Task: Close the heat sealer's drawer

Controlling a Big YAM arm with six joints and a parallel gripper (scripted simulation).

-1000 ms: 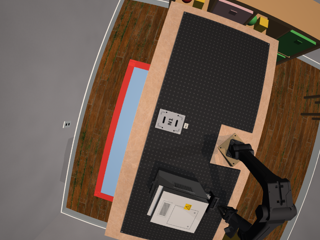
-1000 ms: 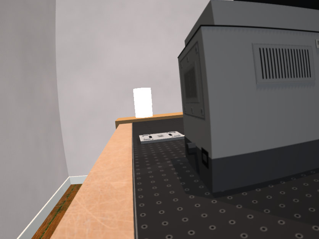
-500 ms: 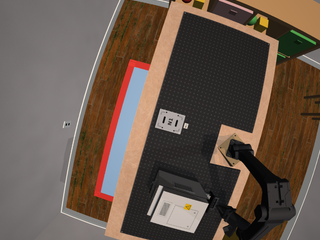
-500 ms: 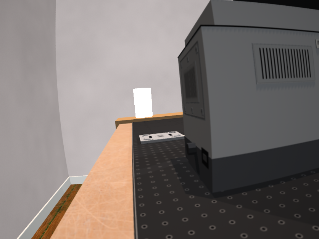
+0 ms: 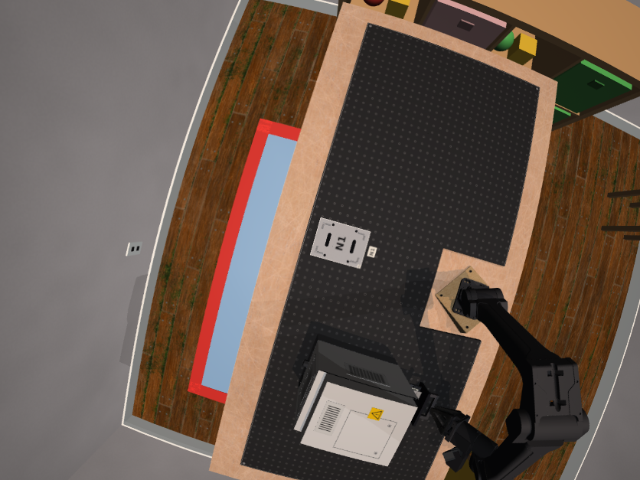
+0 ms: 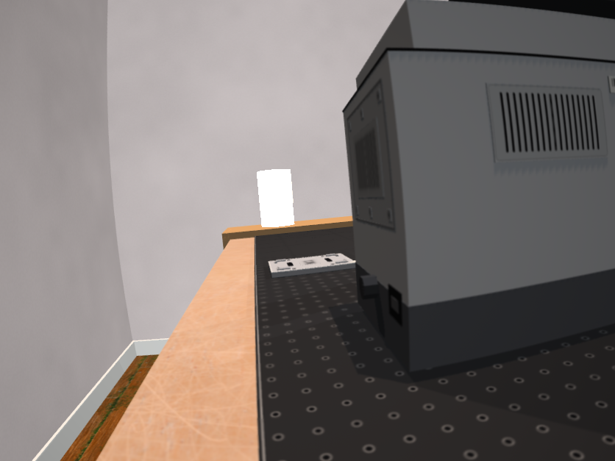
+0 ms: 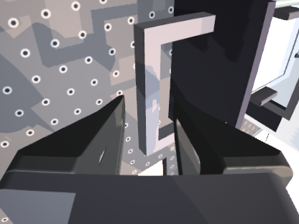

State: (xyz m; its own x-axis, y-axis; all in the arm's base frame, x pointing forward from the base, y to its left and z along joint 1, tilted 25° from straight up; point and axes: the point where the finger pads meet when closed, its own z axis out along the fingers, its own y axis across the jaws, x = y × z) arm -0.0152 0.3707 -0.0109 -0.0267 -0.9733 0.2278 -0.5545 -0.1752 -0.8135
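Note:
The heat sealer (image 5: 355,400) is a grey and white box near the front end of the black perforated mat; it also fills the right of the exterior view (image 6: 487,184). Its dark drawer front (image 7: 215,63) (image 5: 422,396) sticks out a little on the sealer's right side and carries a pale grey U-shaped handle (image 7: 149,92). My gripper (image 7: 149,104) is at the drawer front (image 5: 429,407). Its fingers are partly open and straddle the handle bar, with a gap at the left finger. The sealer's light is hidden; the sheet and the frame show in part behind the drawer front.
A white plate marked N1 (image 5: 340,243) lies on the mat beyond the sealer, also in the exterior view (image 6: 310,264). My arm's base (image 5: 462,298) stands in a cut-out at the table's right edge. A shelf with bins and blocks (image 5: 465,25) lines the far end.

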